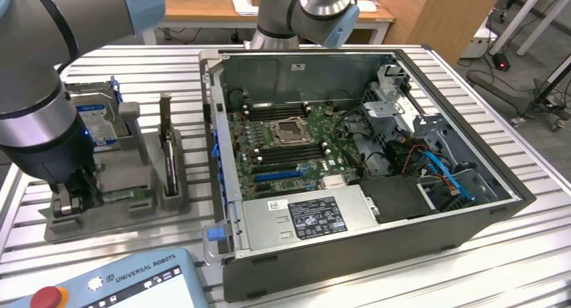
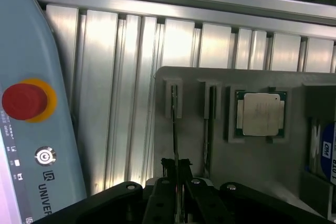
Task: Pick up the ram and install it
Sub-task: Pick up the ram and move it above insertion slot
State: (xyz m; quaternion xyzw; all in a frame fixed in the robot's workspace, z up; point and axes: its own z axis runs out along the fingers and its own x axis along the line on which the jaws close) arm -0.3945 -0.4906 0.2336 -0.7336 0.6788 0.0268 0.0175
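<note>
The ram (image 2: pixel 174 124) is a thin stick standing on edge in a slot of the grey holder tray (image 2: pixel 220 182). In the exterior view the ram (image 1: pixel 125 194) shows as a greenish strip at the near end of the tray (image 1: pixel 107 221), on that view's left. My gripper (image 2: pixel 177 167) is low over the tray, and its dark fingers (image 2: pixel 167 170) are shut on the ram's middle. In the exterior view the gripper (image 1: pixel 73 200) hangs below the big grey arm. The ram still sits in its slot.
A second thin stick (image 2: pixel 210 119) stands in the neighbouring slot, beside a square silver processor (image 2: pixel 261 114). A dark expansion card (image 1: pixel 167 141) and a hard drive (image 1: pixel 93 124) stand in the tray. The open computer case (image 1: pixel 499 188) with its motherboard (image 1: pixel 285 131) lies to the right. A teach pendant (image 1: pixel 107 281) is nearby.
</note>
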